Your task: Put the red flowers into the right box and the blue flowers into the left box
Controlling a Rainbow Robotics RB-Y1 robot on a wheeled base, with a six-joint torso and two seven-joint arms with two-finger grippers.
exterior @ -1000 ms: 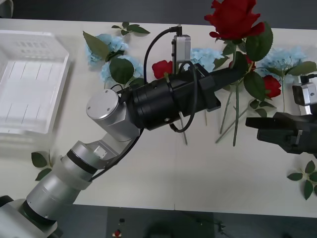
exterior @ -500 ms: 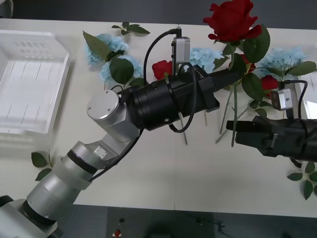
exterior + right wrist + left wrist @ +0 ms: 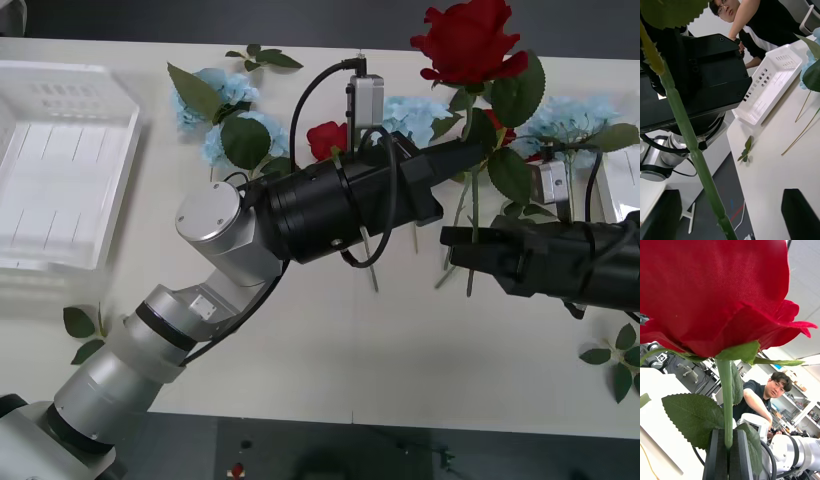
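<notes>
Your left gripper (image 3: 478,146) held a red rose (image 3: 468,40) upright, fingers (image 3: 729,453) clamped on its stem, while your right gripper (image 3: 458,250) had its fingers parted, apparently straddling that stem lower down, nearer the right box (image 3: 615,190).

Deep red petals on the raised rose (image 3: 468,40), carried on a green stem (image 3: 685,127) with dark green, saw-edged leaves (image 3: 694,419). The left end effector (image 3: 729,453) clamped on that stem is matte black; its arm (image 3: 210,260) runs from black housing to brushed silver joints. The right end effector (image 3: 452,250) is black too. Pale sky-blue flower clusters (image 3: 225,115) lie on a cream-white worktop (image 3: 400,350), with smaller red blooms (image 3: 326,138) among them. The left box (image 3: 60,165) is plain white, its floor ribbed and its walls slotted. Loose green leaf sprigs (image 3: 82,328) dot the near edge.
</notes>
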